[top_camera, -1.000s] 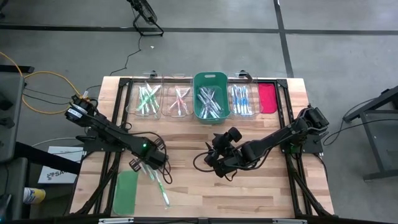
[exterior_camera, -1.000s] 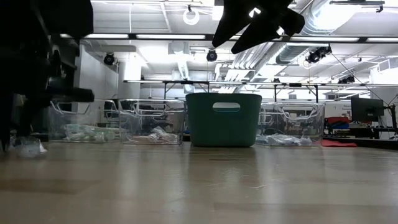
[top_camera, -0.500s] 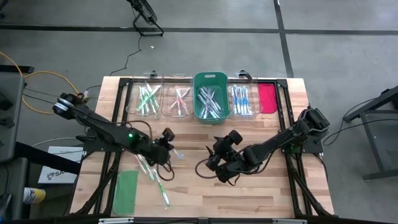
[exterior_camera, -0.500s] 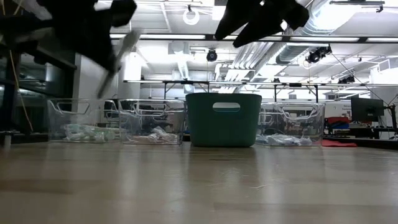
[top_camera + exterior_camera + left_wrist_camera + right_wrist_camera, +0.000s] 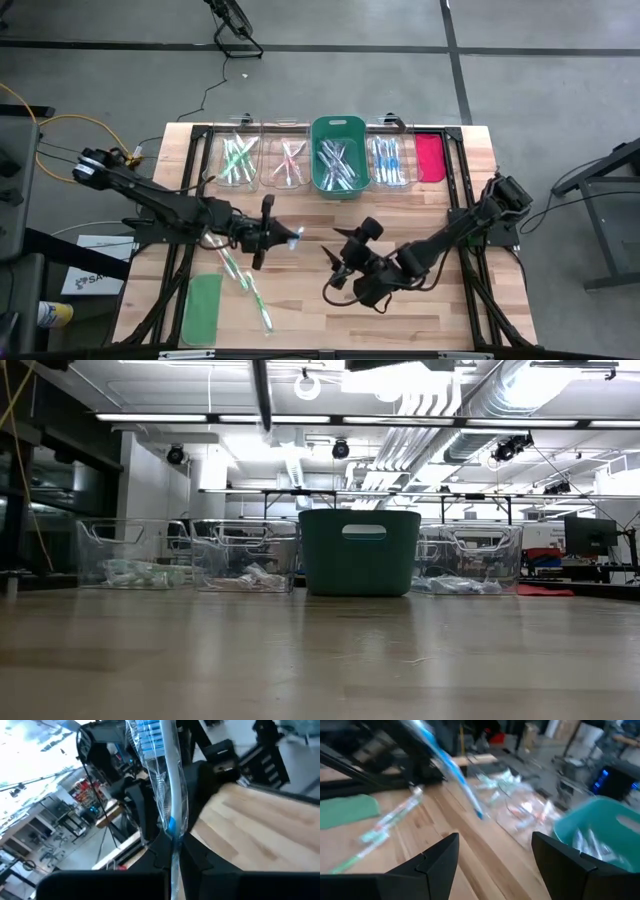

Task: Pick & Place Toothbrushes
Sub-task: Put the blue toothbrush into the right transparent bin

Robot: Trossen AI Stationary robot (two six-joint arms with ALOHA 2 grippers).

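Blue-accented and wrapped in clear plastic, the thin toothbrush (image 5: 290,238) we are watching is hanging above mid-table, pinched in the tightly closed left gripper (image 5: 268,232), while the right gripper (image 5: 337,270), fingers spread wide and holding nothing, is hovering just beside it.

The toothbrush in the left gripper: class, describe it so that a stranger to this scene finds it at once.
Start at the green bin in the back row. Come toward the table's middle, where the left gripper is shut on a blue toothbrush in clear wrap. It alone is held up; the green toothbrushes lie on the wood.
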